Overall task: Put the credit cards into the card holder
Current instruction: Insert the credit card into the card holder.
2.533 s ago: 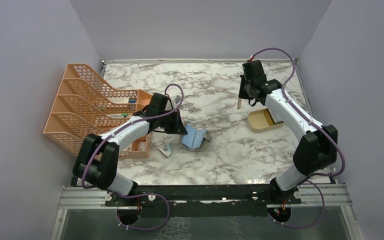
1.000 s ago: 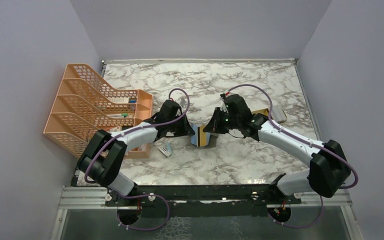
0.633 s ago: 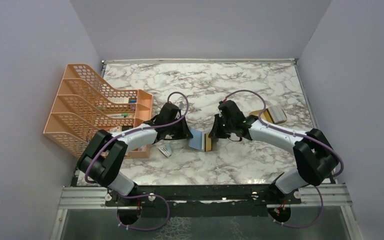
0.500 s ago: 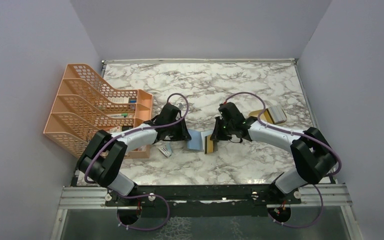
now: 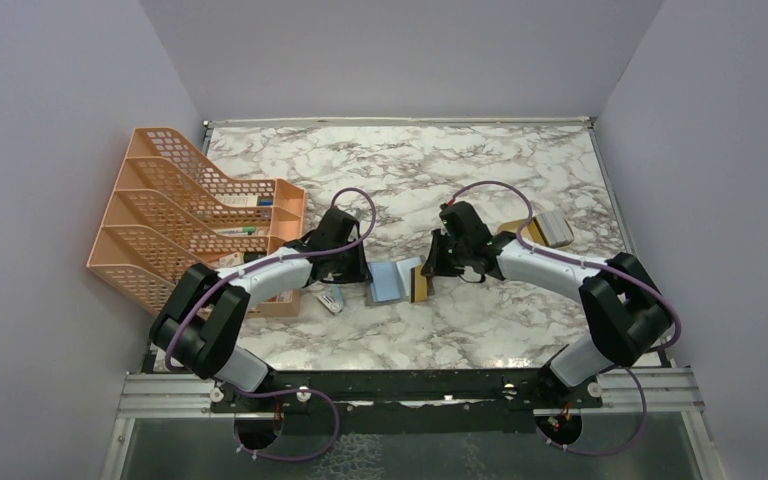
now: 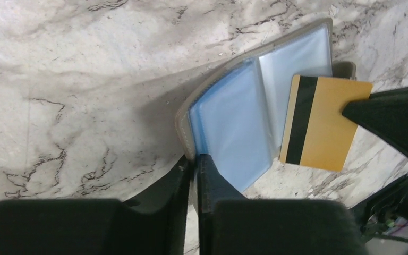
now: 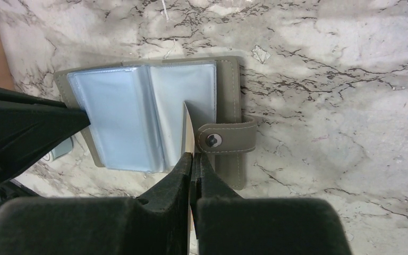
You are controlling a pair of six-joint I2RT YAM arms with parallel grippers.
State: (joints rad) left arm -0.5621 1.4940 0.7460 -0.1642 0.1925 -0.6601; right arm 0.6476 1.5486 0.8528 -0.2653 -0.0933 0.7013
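One credit card (image 6: 319, 121), clamped edge-down in my closed right jaws, hangs parallel to the spine over the open card holder's (image 7: 122, 117) tab-side leaf on the bench (image 5: 460, 180); my left jaws pinch its opposite cover.

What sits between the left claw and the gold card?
The open card holder fills that stretch, seen best in the left wrist view. The left claw pinches its edge; the right claw holds the gold card.

Marble-look table (image 5: 480, 180), matt cloth card holder (image 7: 227, 90), glossy plastic pockets (image 7: 117, 117)
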